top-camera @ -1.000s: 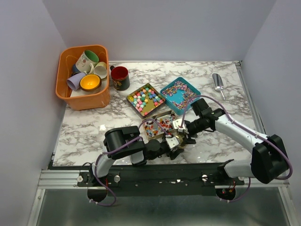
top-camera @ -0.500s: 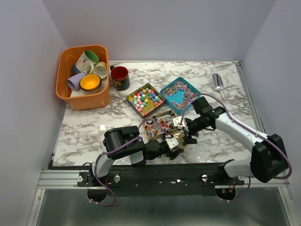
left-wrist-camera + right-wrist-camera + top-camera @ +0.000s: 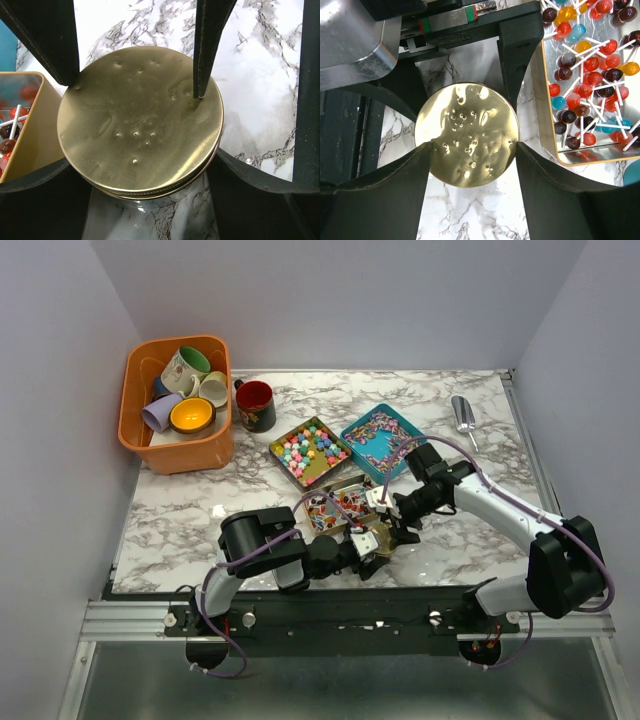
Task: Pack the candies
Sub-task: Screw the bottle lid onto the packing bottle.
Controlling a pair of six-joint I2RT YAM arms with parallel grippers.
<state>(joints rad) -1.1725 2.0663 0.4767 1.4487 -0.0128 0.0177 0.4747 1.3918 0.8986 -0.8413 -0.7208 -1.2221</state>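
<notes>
A jar with a flat round gold lid (image 3: 372,537) stands near the table's front edge. My left gripper (image 3: 366,548) is shut on the jar just under the lid (image 3: 140,115), one finger on each side (image 3: 141,156). My right gripper (image 3: 386,524) is shut on the lid's rim (image 3: 467,132), with its fingers touching both sides (image 3: 472,145). The candies lie in open tins: star-shaped coloured sweets in a gold tin (image 3: 310,450), wrapped pieces in a teal tin (image 3: 383,440), and lollipops in a gold tin (image 3: 335,505) beside the jar (image 3: 590,60).
An orange basket (image 3: 178,455) of ceramic mugs stands at the back left, with a red mug (image 3: 256,405) beside it. A metal scoop (image 3: 463,416) lies at the back right. The lollipop tin's wall (image 3: 37,135) stands close to the jar's left.
My right gripper has barely moved over the jar. The left arm, the jar and the tins have not moved.
</notes>
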